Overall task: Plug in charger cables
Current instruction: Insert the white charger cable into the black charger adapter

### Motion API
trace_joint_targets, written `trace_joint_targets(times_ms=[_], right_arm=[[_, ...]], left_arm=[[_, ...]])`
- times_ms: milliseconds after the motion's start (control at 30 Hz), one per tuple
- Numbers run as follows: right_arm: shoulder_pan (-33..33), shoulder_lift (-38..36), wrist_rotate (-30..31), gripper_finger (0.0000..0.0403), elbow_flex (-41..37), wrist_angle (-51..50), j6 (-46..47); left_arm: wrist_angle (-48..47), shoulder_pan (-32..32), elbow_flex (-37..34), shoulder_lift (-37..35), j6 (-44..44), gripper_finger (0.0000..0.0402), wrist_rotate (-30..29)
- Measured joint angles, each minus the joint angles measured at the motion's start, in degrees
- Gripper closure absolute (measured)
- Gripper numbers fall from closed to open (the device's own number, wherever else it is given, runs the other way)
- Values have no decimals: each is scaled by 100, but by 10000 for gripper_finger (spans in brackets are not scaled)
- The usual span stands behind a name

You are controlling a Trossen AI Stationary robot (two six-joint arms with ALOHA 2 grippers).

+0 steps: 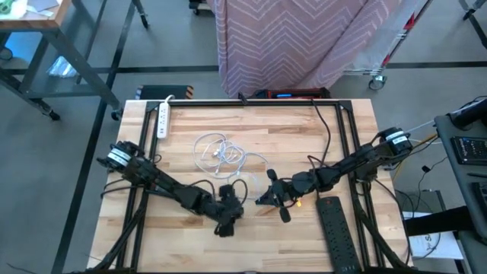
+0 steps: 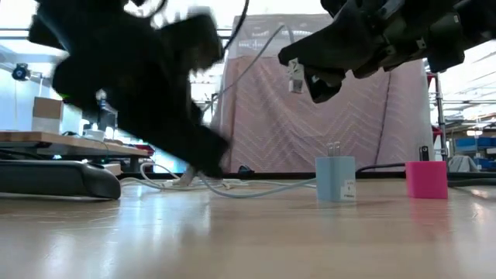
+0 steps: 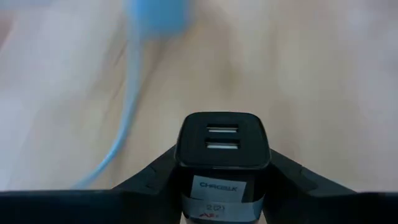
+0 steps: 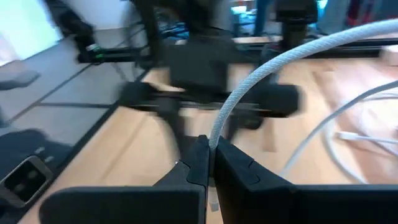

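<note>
Left wrist view: table blurred beyond the gripper, blue charger block and its cord smeared. Low view: left arm is a dark blur. Wooden table, white power strip at the far left corner, black power strip near right; pink chevron curtain behind. Left gripper clamped on a black 2-port charger block. Right gripper pinches a white cable, connector hanging just past its fingertips, lifted off the table. Both grippers sit close together at table centre. Light blue plug block and pink plug block stand upright on the table; loose white cords coiled behind the grippers.
</note>
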Motion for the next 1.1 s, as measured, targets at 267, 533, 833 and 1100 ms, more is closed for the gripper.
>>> trace_joint_targets(times_ms=[267,533,833,1100], right_arm=[[-2,7,-90,403,0,-105,-41],[0,7,-90,403,0,-285,-34],[0,11,-88,403,0,-339,-12],[0,13,-86,403,1,-340,30]], left_arm=[[-799,87,375,7,-148,265,392],[-781,96,330,33,-217,211,628],[-651,98,300,33,-115,245,619],[-375,94,137,31,-3,256,550]])
